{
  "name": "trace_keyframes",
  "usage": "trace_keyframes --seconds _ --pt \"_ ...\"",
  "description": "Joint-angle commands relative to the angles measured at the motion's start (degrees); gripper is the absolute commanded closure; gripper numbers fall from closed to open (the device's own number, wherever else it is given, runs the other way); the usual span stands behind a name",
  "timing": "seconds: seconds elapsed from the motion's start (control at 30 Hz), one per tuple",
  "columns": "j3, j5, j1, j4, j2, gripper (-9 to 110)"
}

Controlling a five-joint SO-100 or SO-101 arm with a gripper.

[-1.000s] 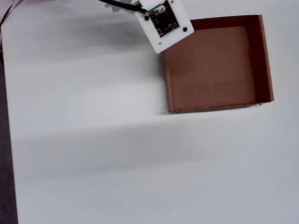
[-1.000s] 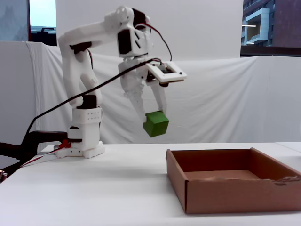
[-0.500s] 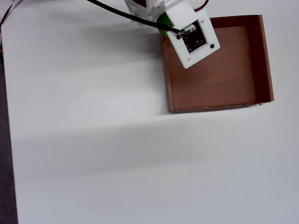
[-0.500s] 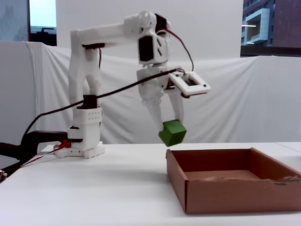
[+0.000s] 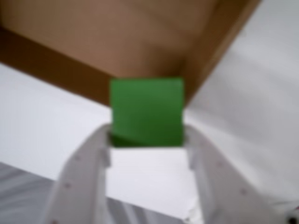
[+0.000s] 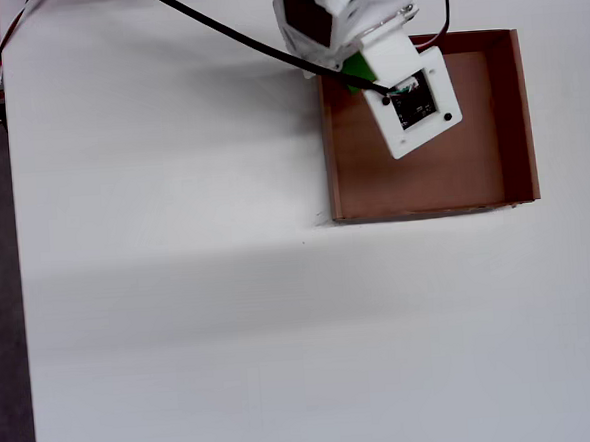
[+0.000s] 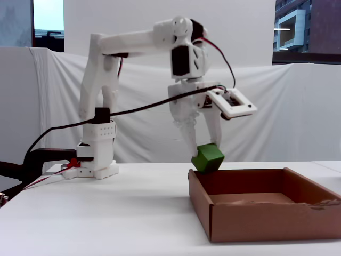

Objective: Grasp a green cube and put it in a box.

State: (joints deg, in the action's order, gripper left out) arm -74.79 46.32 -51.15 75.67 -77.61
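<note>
My gripper [image 5: 147, 140] is shut on the green cube [image 5: 147, 109], which fills the middle of the wrist view between the two white fingers [image 5: 86, 163]. In the fixed view the gripper [image 7: 205, 146] holds the cube [image 7: 208, 158] tilted, just above the far left corner of the brown cardboard box [image 7: 256, 221]. In the overhead view only a sliver of the cube [image 6: 358, 69] shows under the arm, at the box's upper left corner [image 6: 328, 139]. The box wall [image 5: 46, 65] and floor lie behind the cube in the wrist view.
The white arm's base [image 7: 96, 160] is clamped at the table's far left in the fixed view. A black cable [image 6: 234, 34] runs from the arm across the white table [image 6: 179, 288]. White cloth hangs behind the table.
</note>
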Motion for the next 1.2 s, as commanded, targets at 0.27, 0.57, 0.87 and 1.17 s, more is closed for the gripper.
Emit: trace_keyframes --seconds 0.27,0.57,0.87,1.17 --pt "8.1 -0.3 -0.4 0.6 4.8 87" --pt "9.1 -0.3 -1.0 0.3 8.9 87" --pt "10.7 -0.3 -1.2 0.4 11.4 87" --pt "10.8 -0.4 -1.8 0.4 12.0 86"
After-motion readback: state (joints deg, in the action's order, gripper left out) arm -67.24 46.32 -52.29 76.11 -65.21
